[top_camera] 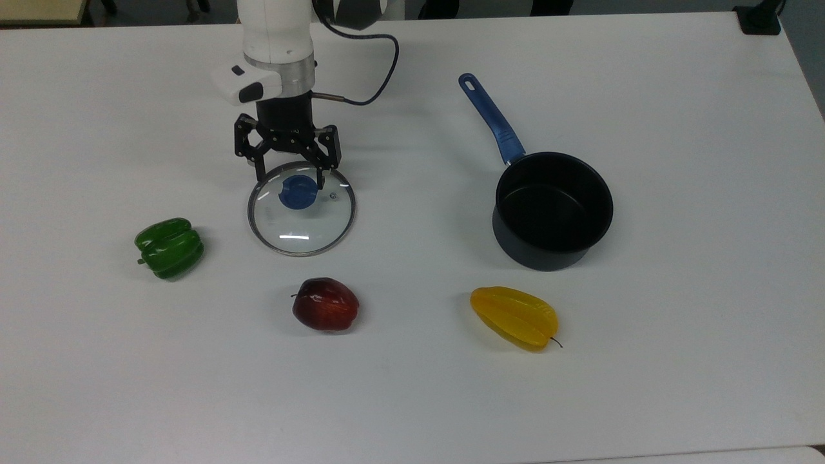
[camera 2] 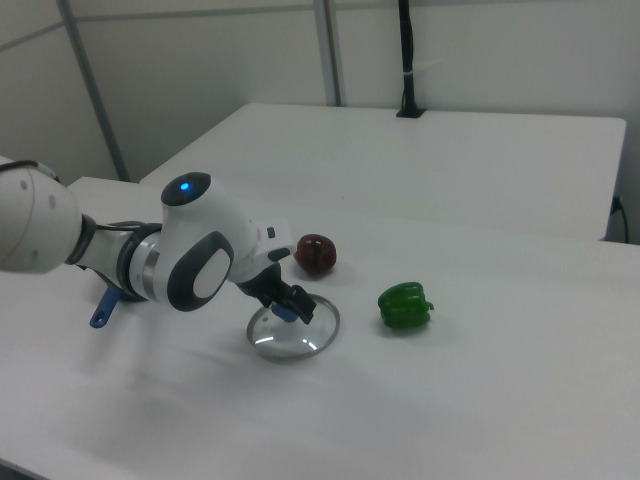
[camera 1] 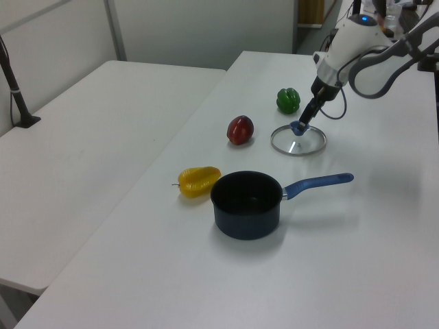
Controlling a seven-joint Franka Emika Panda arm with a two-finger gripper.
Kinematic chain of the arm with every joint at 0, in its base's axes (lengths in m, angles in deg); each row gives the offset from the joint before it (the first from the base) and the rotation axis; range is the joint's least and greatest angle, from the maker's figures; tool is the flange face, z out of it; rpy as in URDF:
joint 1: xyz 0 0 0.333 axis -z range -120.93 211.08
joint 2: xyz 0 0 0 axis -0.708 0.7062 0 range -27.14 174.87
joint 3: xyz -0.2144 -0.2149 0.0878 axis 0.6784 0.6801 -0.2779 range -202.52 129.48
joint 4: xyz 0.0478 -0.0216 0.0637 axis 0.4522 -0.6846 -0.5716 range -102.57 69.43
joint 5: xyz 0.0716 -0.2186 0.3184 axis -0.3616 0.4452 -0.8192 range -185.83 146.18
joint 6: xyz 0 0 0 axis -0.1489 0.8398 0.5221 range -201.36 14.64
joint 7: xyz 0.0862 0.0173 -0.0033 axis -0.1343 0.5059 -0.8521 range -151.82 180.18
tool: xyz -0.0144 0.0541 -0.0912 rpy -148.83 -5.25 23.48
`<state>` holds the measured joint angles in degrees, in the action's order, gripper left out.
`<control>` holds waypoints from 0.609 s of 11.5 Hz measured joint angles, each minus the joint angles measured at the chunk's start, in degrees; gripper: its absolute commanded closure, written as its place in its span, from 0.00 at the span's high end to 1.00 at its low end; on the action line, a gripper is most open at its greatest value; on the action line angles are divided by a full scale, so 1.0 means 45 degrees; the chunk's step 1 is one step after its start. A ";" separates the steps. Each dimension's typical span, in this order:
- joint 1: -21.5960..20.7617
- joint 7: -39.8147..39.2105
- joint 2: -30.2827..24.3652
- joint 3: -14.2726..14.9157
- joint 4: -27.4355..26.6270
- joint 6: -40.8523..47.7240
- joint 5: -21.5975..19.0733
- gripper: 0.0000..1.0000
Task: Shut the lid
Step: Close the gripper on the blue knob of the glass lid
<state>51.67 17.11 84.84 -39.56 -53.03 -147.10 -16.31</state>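
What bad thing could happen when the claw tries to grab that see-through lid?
1. The claw is open just behind the blue knob, not yet around it. If it shuts off-centre, it may pinch only an edge, and the lid could slip.
2. The pot sits far toward the top view's right. On that long carry, a loose hold might drop the glass.
3. The apple lies near; a sliding lid could bump it.

Clear glass lid (top_camera: 301, 222) (metal rim); matt white table (top_camera: 677, 129)
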 measured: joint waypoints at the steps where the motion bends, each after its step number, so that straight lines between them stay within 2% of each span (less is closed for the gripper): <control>1: -0.0009 -0.0006 0.0188 -0.0003 0.0011 -0.0194 0.0000 0.99; 3: -0.0020 -0.0009 0.0306 -0.0008 0.0046 -0.0221 0.0000 0.87; 4: -0.0023 -0.0008 0.0308 -0.0012 0.0081 -0.0223 0.0000 0.85; 5: -0.0028 -0.0009 0.0308 -0.0023 0.0129 -0.0224 0.0000 0.77; 7: -0.0047 -0.0008 0.0308 -0.0070 0.0301 -0.0224 0.0000 0.73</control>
<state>51.46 17.07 86.22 -39.88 -51.67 -148.11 -16.31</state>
